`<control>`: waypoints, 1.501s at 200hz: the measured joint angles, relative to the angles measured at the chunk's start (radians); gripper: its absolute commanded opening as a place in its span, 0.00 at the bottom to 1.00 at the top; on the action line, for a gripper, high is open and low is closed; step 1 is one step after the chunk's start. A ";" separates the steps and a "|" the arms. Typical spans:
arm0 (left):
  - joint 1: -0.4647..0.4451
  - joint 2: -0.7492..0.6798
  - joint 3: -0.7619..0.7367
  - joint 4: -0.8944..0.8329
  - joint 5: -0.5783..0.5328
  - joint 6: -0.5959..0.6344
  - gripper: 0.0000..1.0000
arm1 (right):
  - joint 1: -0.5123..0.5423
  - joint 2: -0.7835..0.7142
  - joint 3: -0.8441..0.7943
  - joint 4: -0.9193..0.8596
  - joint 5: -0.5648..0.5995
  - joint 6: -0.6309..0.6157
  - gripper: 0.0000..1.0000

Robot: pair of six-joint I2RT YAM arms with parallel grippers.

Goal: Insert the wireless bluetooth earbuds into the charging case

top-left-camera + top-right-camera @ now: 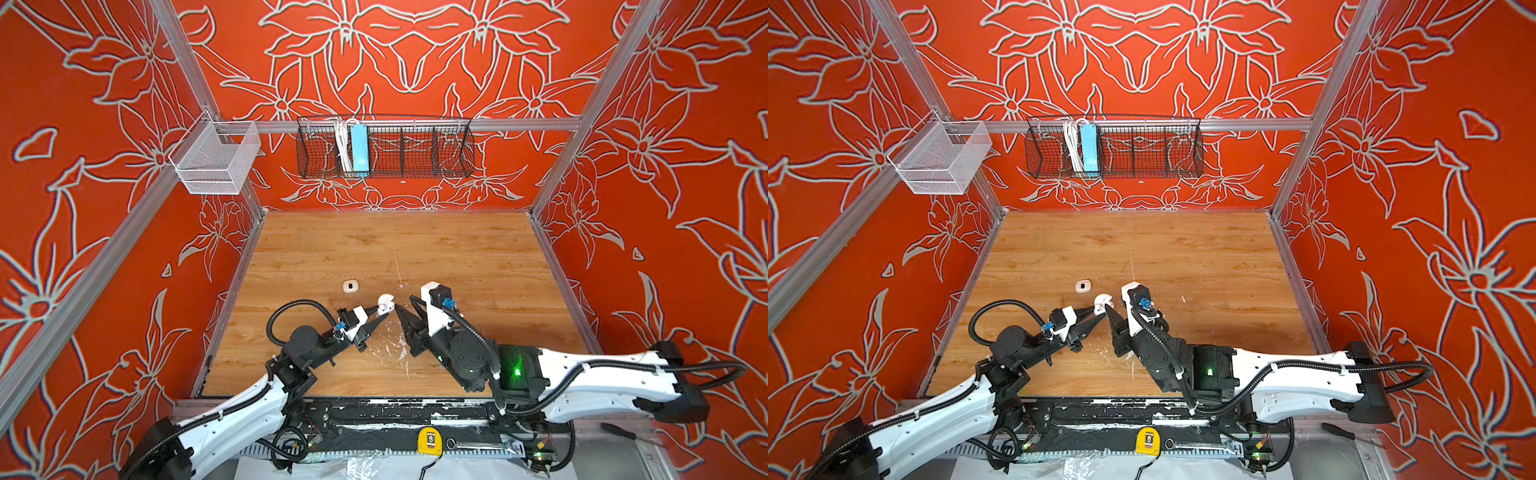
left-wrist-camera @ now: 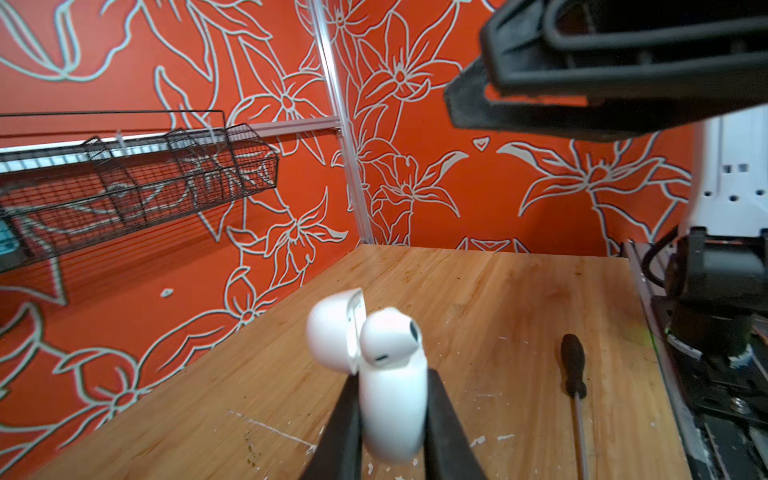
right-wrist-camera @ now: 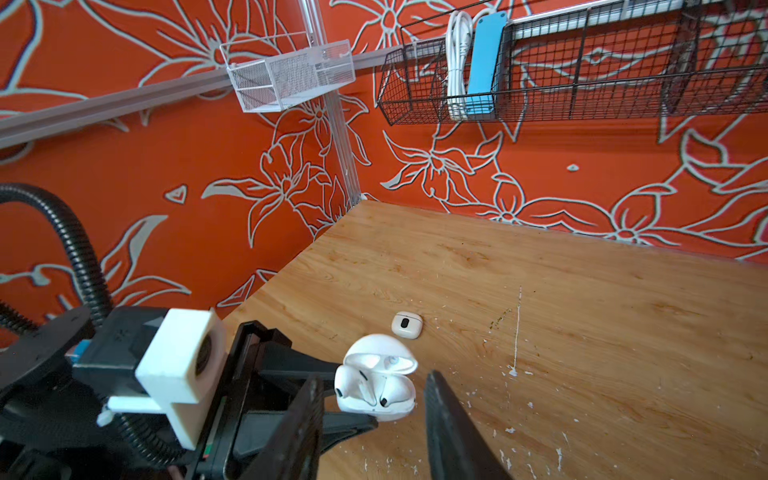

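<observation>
- The charging case (image 3: 386, 405) is off the table, lid (image 3: 380, 353) swung open, near the table's middle toward the 6 o'clock edge in both top views (image 1: 385, 302).
- The wireless bluetooth earbuds (image 3: 348, 380) sit in the case's base; two show in the right wrist view, each with a dark tip.
- In the left wrist view one earbud's head (image 2: 390, 336) stands proud of the base's rim, just beside the raised lid.
- The left gripper (image 2: 392, 376) reaches in from 8 o'clock, its jaws clenched on the base of the case, one finger on each side.
- The right gripper (image 1: 404, 302) is at 3 o'clock of the case, just beside it, jaws parted and holding nothing. In its own wrist view the case shows between the two fingers (image 3: 440, 415); whether either touches it I cannot tell.
- A white rounded-square box (image 1: 350, 286) with a dark oval mark lies flat on the wooden table (image 1: 457, 257) at 10 o'clock of the case, near but apart.
- A black-handled screwdriver (image 2: 573, 365) lies on the wood in the left wrist view.
- At 12 o'clock a black wire basket (image 1: 415, 153) on the back wall holds a blue power strip (image 1: 359, 149) and a coiled white cable (image 1: 343, 147).
- A yellow tape measure (image 1: 429, 441) sits on the front ledge at 6 o'clock.
</observation>
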 measured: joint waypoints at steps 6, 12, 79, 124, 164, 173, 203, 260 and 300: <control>0.000 0.002 0.000 0.005 0.011 0.003 0.00 | 0.000 0.000 0.000 -0.002 -0.008 -0.007 0.43; 0.000 0.003 0.000 0.007 0.021 0.005 0.00 | 0.000 0.000 0.000 -0.003 -0.014 -0.015 0.43; 0.000 0.019 0.002 0.011 0.068 0.030 0.00 | 0.000 0.114 0.048 -0.034 -0.055 -0.025 0.48; 0.000 0.021 0.002 0.011 0.071 0.031 0.00 | 0.000 0.172 0.083 -0.074 0.008 0.006 0.43; 0.000 0.021 0.002 0.011 0.074 0.031 0.00 | -0.007 0.180 0.087 -0.104 0.055 0.035 0.32; 0.000 0.021 0.002 0.011 0.075 0.031 0.00 | -0.010 0.181 0.087 -0.111 0.061 0.039 0.30; 0.000 0.019 0.002 0.011 0.077 0.031 0.00 | -0.018 0.180 0.087 -0.115 0.076 0.056 0.27; 0.000 0.019 0.002 0.011 0.078 0.031 0.00 | -0.023 0.178 0.087 -0.113 0.077 0.065 0.36; 0.000 0.018 0.002 0.011 0.077 0.031 0.00 | -0.023 0.158 0.086 -0.111 0.077 0.063 0.38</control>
